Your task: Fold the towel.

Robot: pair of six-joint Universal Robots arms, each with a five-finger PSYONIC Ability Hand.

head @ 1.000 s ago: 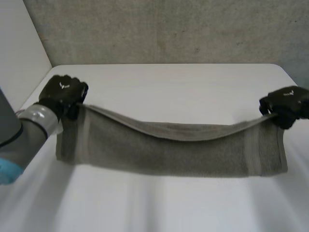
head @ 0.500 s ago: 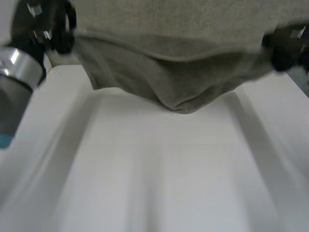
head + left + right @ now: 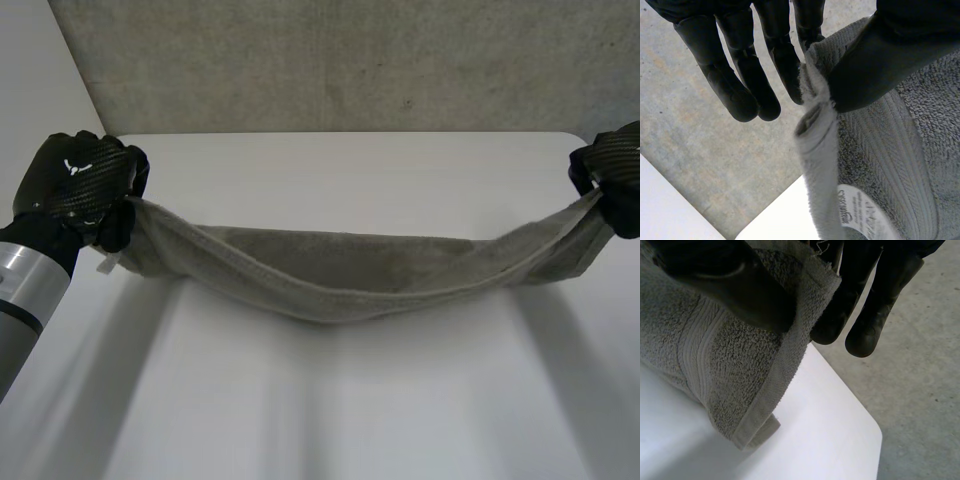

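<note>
Towel [image 3: 345, 275] sags above the table [image 3: 330, 400], left hand [image 3: 78, 185] and right hand [image 3: 612, 170] each pinching an end

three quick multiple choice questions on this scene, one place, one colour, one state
1. Where do the left hand and right hand grip the towel?
A its middle
B its opposite ends
C one shared corner
2. The towel's colour?
A grey
B red
C blue
3. The towel is:
A rolled up
B folded flat
C sagging between the hands
Answers: 1 B, one hand at each end; 2 A, grey pile in both wrist views; 3 C, its middle droops toward the table.
</note>
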